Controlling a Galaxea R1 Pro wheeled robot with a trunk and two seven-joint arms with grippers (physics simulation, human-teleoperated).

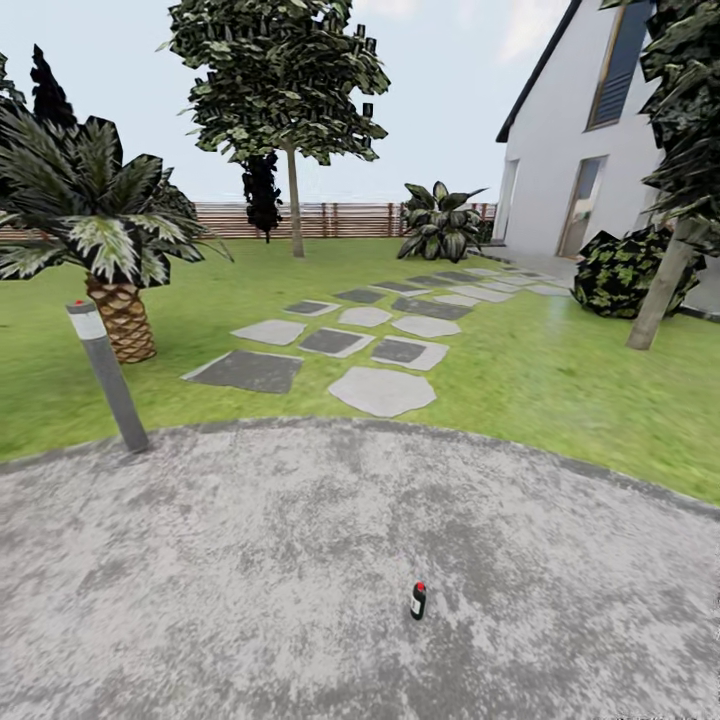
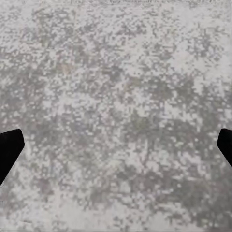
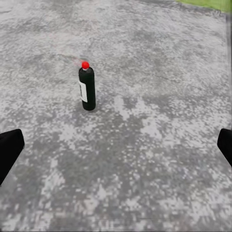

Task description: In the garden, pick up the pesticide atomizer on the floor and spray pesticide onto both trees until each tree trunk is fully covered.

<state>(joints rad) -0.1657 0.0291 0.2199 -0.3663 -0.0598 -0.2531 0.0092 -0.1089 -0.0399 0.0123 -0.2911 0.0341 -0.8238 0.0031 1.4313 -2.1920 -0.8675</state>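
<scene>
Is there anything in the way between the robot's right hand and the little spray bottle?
No. The pesticide atomizer stands upright, alone on the floor, with bare paving between it and the open right gripper.

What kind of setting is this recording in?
A simulated house garden: green lawn with stepping stones, a slatted wooden fence and a white house. In front is a grey paved floor, where the pesticide atomizer stands.
</scene>
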